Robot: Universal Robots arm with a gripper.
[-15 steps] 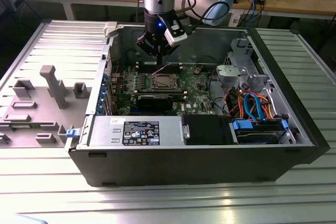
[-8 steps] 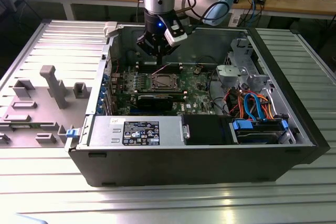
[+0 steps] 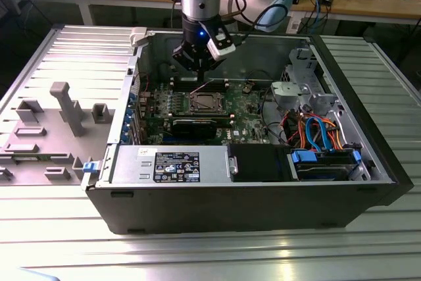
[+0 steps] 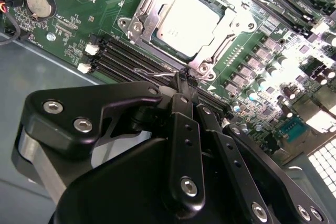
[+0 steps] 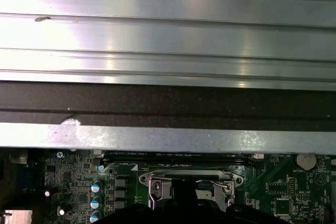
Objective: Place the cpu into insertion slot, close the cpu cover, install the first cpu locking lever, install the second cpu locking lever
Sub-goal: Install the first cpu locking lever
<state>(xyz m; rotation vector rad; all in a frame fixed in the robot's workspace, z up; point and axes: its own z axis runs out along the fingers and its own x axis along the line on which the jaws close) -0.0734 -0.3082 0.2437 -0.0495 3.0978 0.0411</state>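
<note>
Claw [image 4: 185, 83] tips just beside covered cpu [image 4: 188, 18].

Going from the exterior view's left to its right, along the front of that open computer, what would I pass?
Grey plastic holder → blue latch → labelled silver box → black drive bay → blue drive caddy.

An open dark computer case [image 3: 263, 192] lies on a ribbed silvery metal counter [image 3: 197, 255]. The robot arm's black gripper [image 3: 197, 64] hangs inside the case, above the green circuit board [image 3: 240, 106]. Just below it sits the silvery square cpu cover [image 3: 205, 102], lying flat over the socket. Beside the case, on the exterior view's left, stand grey plastic fixtures [image 3: 66, 106].
</note>
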